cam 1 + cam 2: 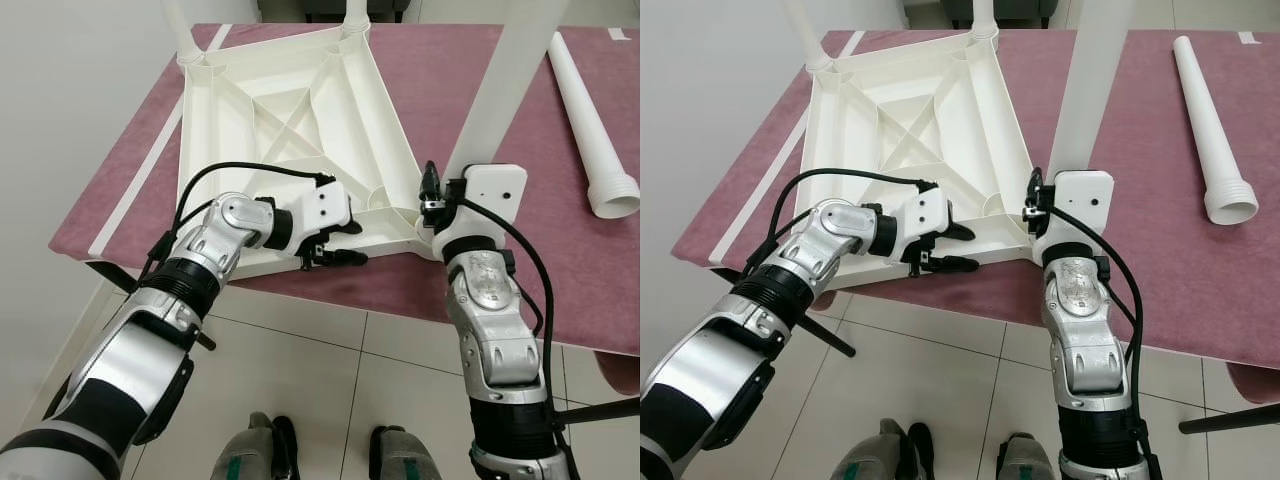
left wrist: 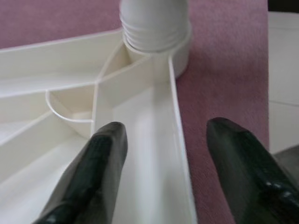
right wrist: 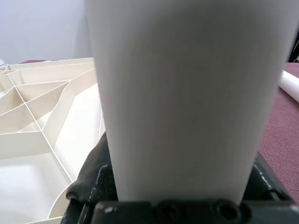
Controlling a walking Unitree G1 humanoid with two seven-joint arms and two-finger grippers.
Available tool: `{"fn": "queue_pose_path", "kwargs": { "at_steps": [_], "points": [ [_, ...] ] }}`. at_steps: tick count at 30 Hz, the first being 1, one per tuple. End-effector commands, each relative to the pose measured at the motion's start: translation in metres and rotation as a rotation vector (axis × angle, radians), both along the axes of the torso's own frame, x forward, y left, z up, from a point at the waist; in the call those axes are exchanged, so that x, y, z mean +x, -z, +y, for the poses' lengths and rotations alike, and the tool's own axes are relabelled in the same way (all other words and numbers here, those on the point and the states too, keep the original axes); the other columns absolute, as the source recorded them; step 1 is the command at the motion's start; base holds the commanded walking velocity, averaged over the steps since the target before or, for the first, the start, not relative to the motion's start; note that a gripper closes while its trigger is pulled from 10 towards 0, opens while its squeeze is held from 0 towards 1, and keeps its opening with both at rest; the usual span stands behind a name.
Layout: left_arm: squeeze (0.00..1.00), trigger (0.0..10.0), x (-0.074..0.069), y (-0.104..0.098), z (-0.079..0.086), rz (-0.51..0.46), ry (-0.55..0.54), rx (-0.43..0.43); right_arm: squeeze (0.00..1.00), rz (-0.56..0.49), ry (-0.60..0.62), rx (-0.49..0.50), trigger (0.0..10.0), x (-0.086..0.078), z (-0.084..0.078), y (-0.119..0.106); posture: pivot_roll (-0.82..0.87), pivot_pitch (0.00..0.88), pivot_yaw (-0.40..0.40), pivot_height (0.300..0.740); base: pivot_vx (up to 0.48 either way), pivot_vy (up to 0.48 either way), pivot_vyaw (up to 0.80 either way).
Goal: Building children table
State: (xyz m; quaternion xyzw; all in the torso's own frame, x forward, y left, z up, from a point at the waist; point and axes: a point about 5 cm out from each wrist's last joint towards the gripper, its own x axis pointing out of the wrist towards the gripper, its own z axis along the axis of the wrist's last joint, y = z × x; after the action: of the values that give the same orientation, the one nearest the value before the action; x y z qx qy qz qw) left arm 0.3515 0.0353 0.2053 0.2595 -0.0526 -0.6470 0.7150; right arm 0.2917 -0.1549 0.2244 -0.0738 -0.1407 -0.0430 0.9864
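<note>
Children's table (image 1: 290,120) could slide off the tabletop's (image 1: 420,80) near edge: your left fingers (image 2: 100,163) straddle its rim open while your right gripper (image 1: 440,215) clamps the leg (image 1: 500,90).

Tabletops, upside down: one (image 1: 290,110)
Legs standing in corner sockets: three (image 1: 500,90)
Loose legs: one (image 1: 592,125)
Grippers: two (image 1: 335,245)

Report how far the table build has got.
Done: the upturned white tabletop carries legs at its two far corners.

In hand: the right gripper is shut on a third leg standing at the near right corner socket; whether it is fully seated cannot be told. The left gripper, jaws open, straddles the near rim.

Left: the loose leg lies on the maroon cloth; the near left corner awaits it.
</note>
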Motion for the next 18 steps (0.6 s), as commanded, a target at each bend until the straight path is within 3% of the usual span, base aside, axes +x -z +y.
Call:
{"fn": "queue_pose_path", "kwargs": {
  "at_steps": [1, 2, 3, 6, 7, 10, 11, 16, 17, 18],
  "points": [
    [0.61, 10.0, 0.006, 0.003, 0.007, -0.023, -0.134, -0.064, 0.0, 0.168, 0.018, 0.005, 10.0, 0.004, -0.004, 0.033, -0.12, 0.184, 0.164, 0.74, 0.0, 0.0, 0.0],
    [0.0, 10.0, 0.006, 0.0, 0.008, -0.027, -0.133, -0.092, 0.0, 0.16, 0.021, 0.001, 10.0, 0.005, -0.005, 0.031, -0.12, 0.184, 0.163, 0.74, 0.0, 0.0, 0.0],
    [0.0, 10.0, 0.005, -0.006, 0.011, -0.037, -0.143, -0.158, 0.0, 0.15, 0.002, -0.008, 10.0, 0.005, -0.005, 0.029, -0.13, 0.183, 0.164, 0.74, 0.0, 0.0, 0.0],
    [0.0, 10.0, 0.004, -0.011, 0.014, -0.042, -0.154, -0.21, 0.0, 0.143, -0.016, -0.019, 10.0, 0.005, -0.006, 0.027, -0.13, 0.183, 0.166, 0.74, 0.0, 0.0, 0.0],
    [0.0, 10.0, -0.001, -0.017, 0.025, -0.051, -0.188, -0.29, 0.0, 0.142, -0.058, -0.04, 10.0, 0.003, -0.006, 0.026, -0.13, 0.182, 0.167, 0.74, 0.0, 0.0, 0.0],
    [0.0, 10.0, -0.005, -0.016, 0.029, -0.051, -0.202, -0.307, 0.0, 0.145, -0.065, -0.047, 10.0, 0.001, -0.007, 0.027, -0.13, 0.182, 0.168, 0.74, 0.0, 0.0, 0.0],
    [0.0, 10.0, -0.008, -0.015, 0.033, -0.053, -0.22, -0.315, 1.0, 0.147, -0.072, -0.045, 10.0, 0.0, -0.008, 0.027, -0.13, 0.182, 0.169, 0.74, 0.0, 0.0, 0.0],
    [0.0, 10.0, -0.017, -0.011, 0.043, -0.063, -0.249, -0.307, 1.0, 0.135, -0.112, -0.025, 10.0, -0.001, -0.008, 0.026, -0.11, 0.18, 0.165, 0.74, 0.0, 0.0, 0.0],
    [0.0, 10.0, -0.019, -0.01, 0.046, -0.066, -0.26, -0.301, 0.11, 0.117, -0.147, -0.023, 10.0, -0.002, -0.007, 0.022, -0.11, 0.18, 0.165, 0.74, 0.0, 0.0, 0.0],
    [0.0, 10.0, -0.019, -0.01, 0.046, -0.066, -0.26, -0.301, 0.11, 0.117, -0.147, -0.023, 10.0, -0.002, -0.007, 0.022, -0.11, 0.18, 0.165, 0.74, 0.0, 0.0, 0.0]
  ]
}}
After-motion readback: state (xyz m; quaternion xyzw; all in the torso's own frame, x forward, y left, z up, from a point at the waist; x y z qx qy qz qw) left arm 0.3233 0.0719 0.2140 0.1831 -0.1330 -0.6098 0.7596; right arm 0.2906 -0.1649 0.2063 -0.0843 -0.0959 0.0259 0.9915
